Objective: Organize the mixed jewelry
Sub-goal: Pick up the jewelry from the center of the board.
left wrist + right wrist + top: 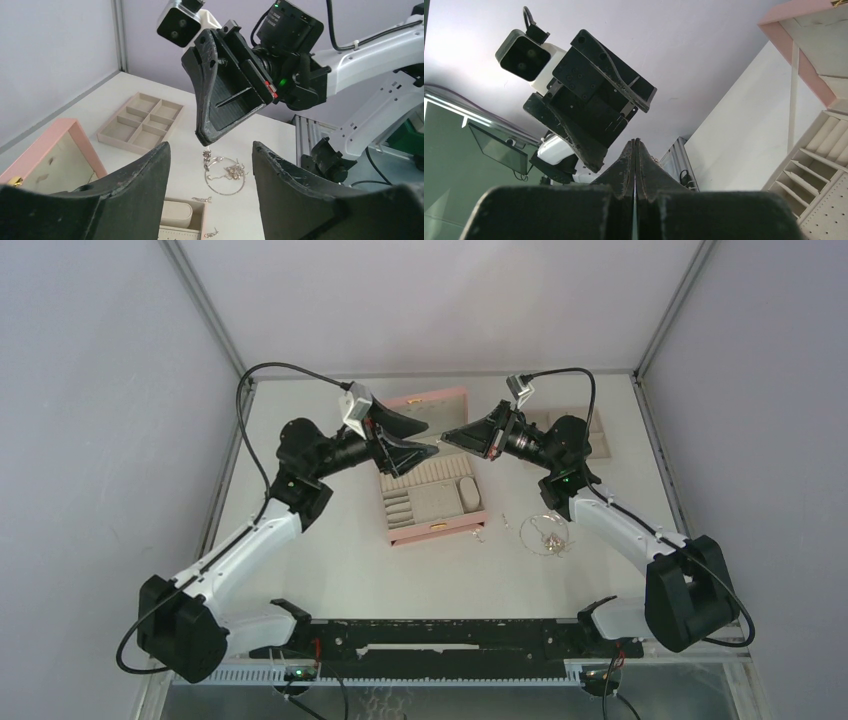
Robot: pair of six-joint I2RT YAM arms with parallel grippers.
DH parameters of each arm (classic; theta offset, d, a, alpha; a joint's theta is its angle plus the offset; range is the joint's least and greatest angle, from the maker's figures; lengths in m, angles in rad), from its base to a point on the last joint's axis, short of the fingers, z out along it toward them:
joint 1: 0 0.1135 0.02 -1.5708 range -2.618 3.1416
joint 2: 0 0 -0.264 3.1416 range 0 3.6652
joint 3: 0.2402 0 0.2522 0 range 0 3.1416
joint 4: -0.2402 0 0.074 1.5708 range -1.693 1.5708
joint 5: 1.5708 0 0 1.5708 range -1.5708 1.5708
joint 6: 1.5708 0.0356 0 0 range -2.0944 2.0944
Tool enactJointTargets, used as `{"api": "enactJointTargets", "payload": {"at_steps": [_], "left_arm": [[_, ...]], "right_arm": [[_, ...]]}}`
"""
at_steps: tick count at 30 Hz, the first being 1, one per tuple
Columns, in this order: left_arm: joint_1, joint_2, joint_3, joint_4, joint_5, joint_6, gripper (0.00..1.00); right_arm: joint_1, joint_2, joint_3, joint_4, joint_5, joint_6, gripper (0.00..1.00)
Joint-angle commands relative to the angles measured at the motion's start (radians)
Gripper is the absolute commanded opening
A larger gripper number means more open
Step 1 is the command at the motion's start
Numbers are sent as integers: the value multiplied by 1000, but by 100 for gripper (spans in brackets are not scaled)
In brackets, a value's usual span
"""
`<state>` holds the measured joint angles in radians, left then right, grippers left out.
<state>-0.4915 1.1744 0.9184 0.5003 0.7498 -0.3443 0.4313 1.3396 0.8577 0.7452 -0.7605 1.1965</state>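
**Top view:** both arms are raised over the far half of the table (330, 560), tips nearly meeting above the open pink box (440, 508). The left gripper (420, 440) reaches in from the left, the right gripper (447, 439) from the right. The main jewelry pile (545, 533) lies on the table right of the box. The beige tray (600, 435) is far right, partly under the right arm. One stray bit (478, 535) sits at the box's near edge.

**Left wrist view:** the left jaws stand moderately wide with nothing held. The right gripper faces them with its jaws pinched together. A small silver dangle (205, 159) hangs right under its tip. It looks held there, but the contact is too small to confirm. Down on the table is the necklace loop (225, 176) with bits tangled in it, well apart from both tips.

**Right wrist view:** the right fingers (624, 170) are pressed flat with no gap. A bit of the dangle is visible just beside the tips. The left gripper is opposite and open, with the box to the right.

**Read:** this looks like a mid-air handover of one earring-sized piece, right to left. Sorting has barely begun and the pile looks mostly untouched.

**Next:**
- The left jaws need to line up around the dangle just below the right tip and close.
- Then the right gripper lets go.

**Risk:** the piece is tiny, so it is easy to miss or drop.
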Motion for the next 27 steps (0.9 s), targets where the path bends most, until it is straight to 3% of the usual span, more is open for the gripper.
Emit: {"api": "enactJointTargets", "payload": {"at_steps": [1, 11, 19, 27], "left_arm": [[-5, 2, 7, 86, 55, -14, 65], [-4, 18, 3, 72, 78, 10, 63], [-4, 21, -12, 72, 64, 18, 54], [-5, 30, -18, 72, 48, 14, 51]], "right_arm": [[-3, -3, 33, 45, -17, 2, 0], [-4, -17, 33, 45, -10, -1, 0], [-4, -13, 33, 83, -22, 14, 0], [-5, -8, 33, 90, -31, 19, 0]]}}
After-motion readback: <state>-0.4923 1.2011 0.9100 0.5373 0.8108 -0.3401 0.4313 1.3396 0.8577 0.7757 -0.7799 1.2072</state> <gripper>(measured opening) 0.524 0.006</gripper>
